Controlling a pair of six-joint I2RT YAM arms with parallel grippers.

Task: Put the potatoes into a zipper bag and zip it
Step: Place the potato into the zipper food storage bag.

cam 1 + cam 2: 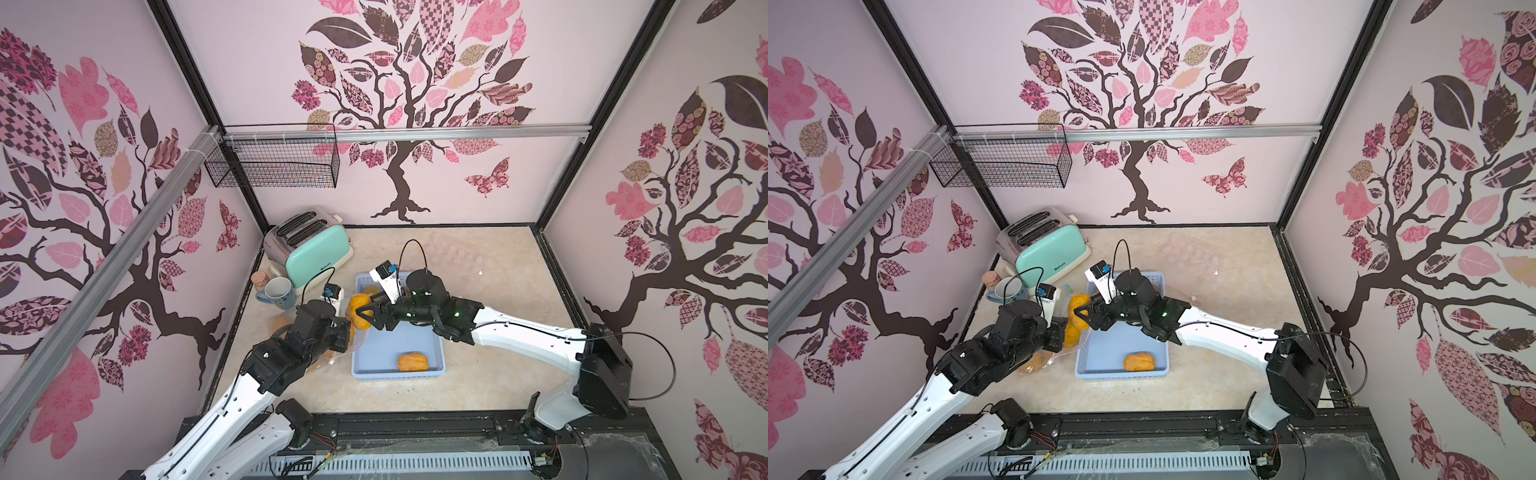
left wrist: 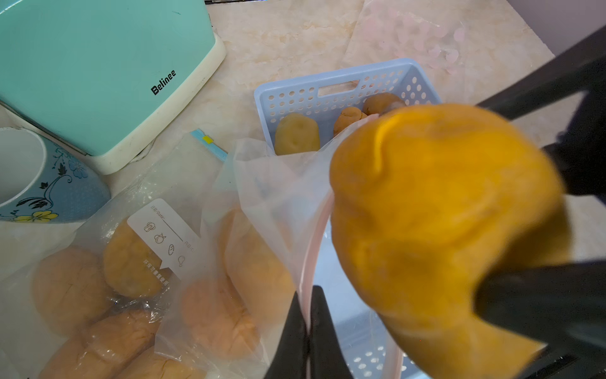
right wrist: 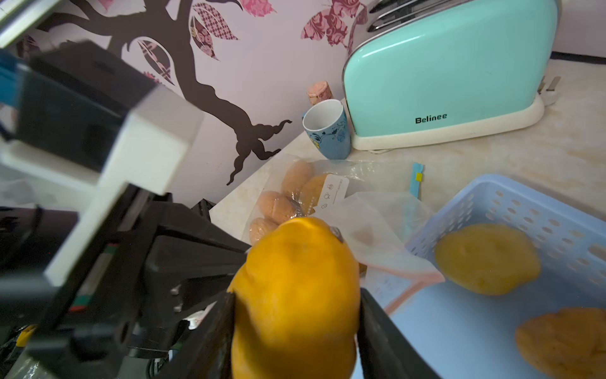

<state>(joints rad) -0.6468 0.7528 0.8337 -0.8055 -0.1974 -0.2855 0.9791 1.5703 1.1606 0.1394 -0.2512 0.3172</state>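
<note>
The right pincer (image 1: 362,314) is partly open, its two black fingers clamped on either side of one orange-yellow potato (image 3: 295,295), which it holds in the air over the left edge of the blue basket (image 1: 397,376), right at the raised mouth of the zipper bag (image 2: 269,183). The left pincer (image 2: 308,295) is fully closed, pinching the bag's pink-edged rim and holding that side up. The rest of the bag lies on the desk (image 1: 478,332) just beside the basket, between it and the flowered mug (image 1: 276,291), and several potatoes (image 2: 131,259) show through its clear plastic. More potatoes are in the basket: one lies alone at the near end in both top views (image 1: 1139,361), and others sit at the far end (image 2: 296,133). A mint-green toaster (image 1: 318,253) stands behind the mug near the back wall.
</note>
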